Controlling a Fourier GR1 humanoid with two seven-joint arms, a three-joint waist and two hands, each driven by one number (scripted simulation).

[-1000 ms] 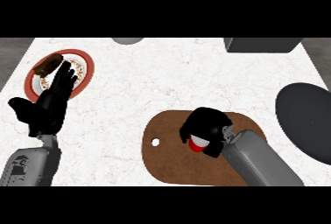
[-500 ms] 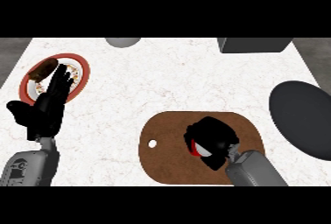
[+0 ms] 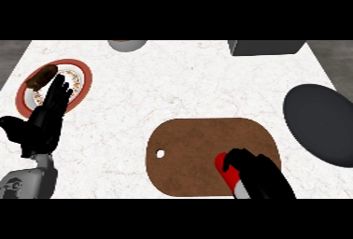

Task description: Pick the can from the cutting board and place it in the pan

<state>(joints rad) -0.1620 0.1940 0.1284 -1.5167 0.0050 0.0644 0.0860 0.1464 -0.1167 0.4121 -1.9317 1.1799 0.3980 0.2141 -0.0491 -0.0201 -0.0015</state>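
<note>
Where the head view looks steeply down on the white marbled counter [image 3: 186,84]: right hand [image 3: 260,176] at lower right, fingers curled over and around a red can [image 3: 226,169] held tilted above the brown cutting board [image 3: 196,154], near the board's right end. Red body of the can just left of the fingers, pale end below them, remainder hidden under the palm. Small hole of the board well left of the fingertips. Dark pan [image 3: 321,123] up and to the right of those fingers, apart from the can, at the counter's right edge. Left hand [image 3: 43,123] at the left edge, open and resting, fingers straight and pointing up, fingertips overlapping a red-rimmed plate [image 3: 81,74] bearing a brown food item [image 3: 41,77]. Grey bowl [image 3: 126,44] and dark box [image 3: 265,46] along the far edge.
</note>
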